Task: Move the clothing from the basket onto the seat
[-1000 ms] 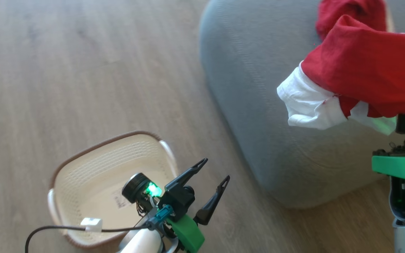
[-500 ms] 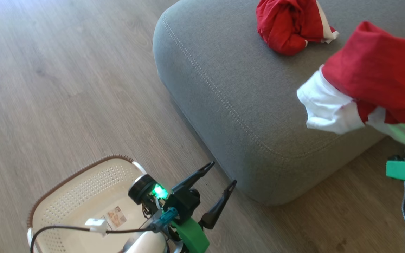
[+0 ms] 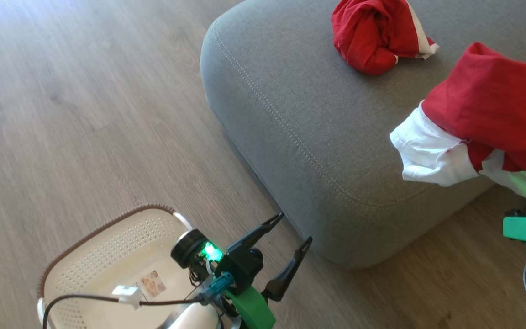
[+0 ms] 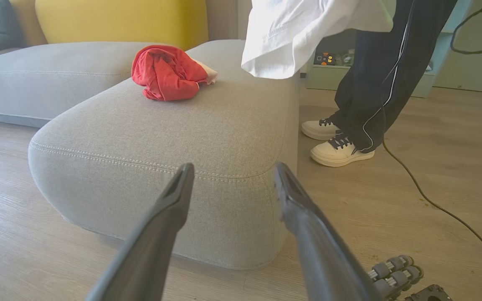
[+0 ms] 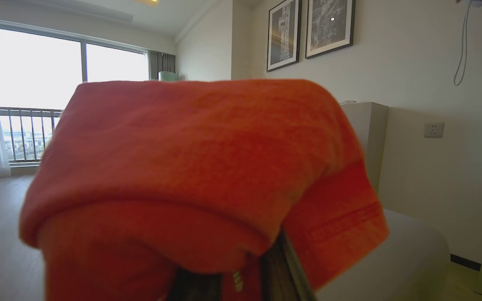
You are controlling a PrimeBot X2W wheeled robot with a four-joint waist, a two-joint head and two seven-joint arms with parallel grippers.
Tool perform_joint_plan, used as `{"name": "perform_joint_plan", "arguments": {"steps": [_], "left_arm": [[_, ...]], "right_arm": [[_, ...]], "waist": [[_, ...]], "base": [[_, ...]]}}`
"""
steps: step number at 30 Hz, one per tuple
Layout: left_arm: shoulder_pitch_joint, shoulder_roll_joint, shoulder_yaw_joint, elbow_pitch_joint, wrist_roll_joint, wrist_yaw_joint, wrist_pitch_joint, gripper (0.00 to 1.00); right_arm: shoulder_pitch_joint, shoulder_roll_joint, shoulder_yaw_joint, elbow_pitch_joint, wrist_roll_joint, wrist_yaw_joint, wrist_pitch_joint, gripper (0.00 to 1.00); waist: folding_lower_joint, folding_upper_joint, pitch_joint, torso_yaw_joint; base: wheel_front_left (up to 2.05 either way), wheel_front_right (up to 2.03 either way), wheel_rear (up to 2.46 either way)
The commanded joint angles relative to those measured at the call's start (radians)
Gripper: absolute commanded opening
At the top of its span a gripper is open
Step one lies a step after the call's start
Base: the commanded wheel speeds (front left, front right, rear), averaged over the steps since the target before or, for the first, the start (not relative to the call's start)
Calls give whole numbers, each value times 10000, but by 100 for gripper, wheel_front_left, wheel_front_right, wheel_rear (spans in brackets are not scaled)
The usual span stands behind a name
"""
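One garment (image 3: 377, 39) lies on the seat (image 3: 290, 114); a second garment (image 3: 496, 105) hangs above its edge, clamped in the right gripper (image 5: 241, 278), not yet released. The basket (image 3: 107, 237) looks empty. The left gripper (image 3: 295, 228) is spread apart, holding nothing.

Clothing (image 3: 372, 39) on seat (image 3: 318, 123), basket (image 3: 107, 242) left

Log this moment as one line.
right hand: shut on red-and-white garment, above seat edge | left hand: open, empty | crumpled red garment: on seat | basket: looks empty
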Motion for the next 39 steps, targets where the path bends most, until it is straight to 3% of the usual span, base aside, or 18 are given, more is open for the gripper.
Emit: {"name": "perform_joint_plan", "arguments": {"steps": [1,7,18,23,28,39], "left_arm": [[-271,-63,229,-340,49,77,-49,100],[-348,7,331,-193,359,53,-49,100],[-1375,977,371,-97,889,0,-49,100],[-1638,1164,32,70,940,-20,-49,100],[-2013,1460,-209,127,983,-32,-49,100],[-2660,1868,-538,250,1012,-18,-49,100]], "right_arm": [[-494,-83,149,-284,-102,-2,-65,0],[-1629,-215,-242,-90,-472,-2,-65,0],[-4933,-827,-869,876,-243,-2,-65,0],[-6066,-1110,-1117,1223,-549,-2,-65,0],[-7601,-1284,-1571,2076,-226,-2,-65,0],[-9901,-2344,-2300,4496,-463,-2,-65,0]], "waist": [[0,0,110,-16],[0,0,751,-117],[0,0,2921,-128],[0,0,3341,-6],[0,0,4031,133],[0,0,5407,428]], "base": [[0,0,0],[0,0,0],[0,0,0],[0,0,0],[0,0,0],[0,0,0]]}}
